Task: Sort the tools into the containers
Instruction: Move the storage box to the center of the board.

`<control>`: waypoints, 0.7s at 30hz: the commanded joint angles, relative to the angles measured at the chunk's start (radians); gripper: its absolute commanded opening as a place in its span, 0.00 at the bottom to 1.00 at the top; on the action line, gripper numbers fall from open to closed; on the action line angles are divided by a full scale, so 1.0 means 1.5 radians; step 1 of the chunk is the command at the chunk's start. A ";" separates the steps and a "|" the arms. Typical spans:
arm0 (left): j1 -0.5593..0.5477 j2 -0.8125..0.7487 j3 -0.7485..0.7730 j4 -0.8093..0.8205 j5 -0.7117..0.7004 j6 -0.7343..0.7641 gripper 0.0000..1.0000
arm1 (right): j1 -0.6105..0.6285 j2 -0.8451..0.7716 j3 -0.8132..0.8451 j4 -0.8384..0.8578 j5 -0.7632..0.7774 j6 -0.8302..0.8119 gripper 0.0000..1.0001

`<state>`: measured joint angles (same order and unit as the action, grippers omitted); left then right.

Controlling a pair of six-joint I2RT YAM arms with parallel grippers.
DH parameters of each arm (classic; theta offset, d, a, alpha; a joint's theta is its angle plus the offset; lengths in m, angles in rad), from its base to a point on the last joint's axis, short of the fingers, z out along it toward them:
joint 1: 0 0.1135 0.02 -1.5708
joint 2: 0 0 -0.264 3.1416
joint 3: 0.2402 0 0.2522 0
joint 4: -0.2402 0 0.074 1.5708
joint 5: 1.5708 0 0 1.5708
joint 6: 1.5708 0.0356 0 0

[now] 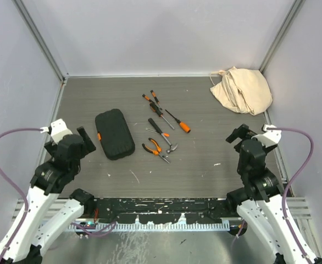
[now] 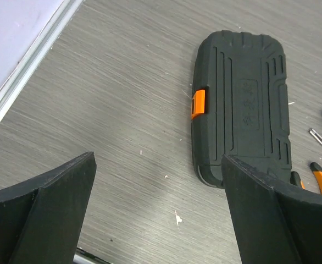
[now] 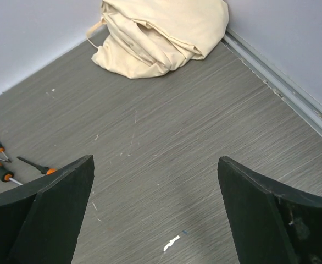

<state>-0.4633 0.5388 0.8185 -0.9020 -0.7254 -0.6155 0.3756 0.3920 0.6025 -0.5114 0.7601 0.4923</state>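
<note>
Near the left-centre of the table point(image 1: 205, 165), the black tool case point(image 1: 114, 133) lies flat w/ its lid shut. Its orange latch point(image 1: 99, 136) sits on the long side facing the left gripper point(image 1: 72, 135). The screwdrivers point(image 1: 184, 128) and pliers point(image 1: 150, 147) lie loose just to the right of the case, none in it yet.

Both pincers are spread wide and hold nothing. The left gripper hangs above the table, near the case but not touching it. In the left wrist view the case is ahead and off to the right, its near corner partly hidden behind the right-hand finger point(image 2: 260, 209). The right gripper point(image 1: 253, 135) hangs well apart from the case, w/ the tools between them and the beige cloth bag point(image 1: 242, 89) beyond it in the far corner.

Step in hand, as I judge it, is to get the case open before any tool goes in. To do it well:
- Swing the left gripper right so the latch sits centred betw. the fingers, not at the edge.
- Come at the latch from the side and low, w/ one fingertip under the tab.
- The case prob. slides on the smooth top, so brace the far long edge w/ the right gripper first.
- Lift the lid slowly, as a hard shell may snap back.
</note>
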 commanded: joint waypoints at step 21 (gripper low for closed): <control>0.177 0.343 0.202 -0.024 0.256 0.039 0.98 | -0.218 0.380 0.205 -0.086 -0.427 -0.026 1.00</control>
<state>-0.2108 1.0313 1.0840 -0.9623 -0.3786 -0.5816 0.0582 0.9424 0.8677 -0.6418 0.2981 0.4953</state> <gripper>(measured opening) 0.977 0.996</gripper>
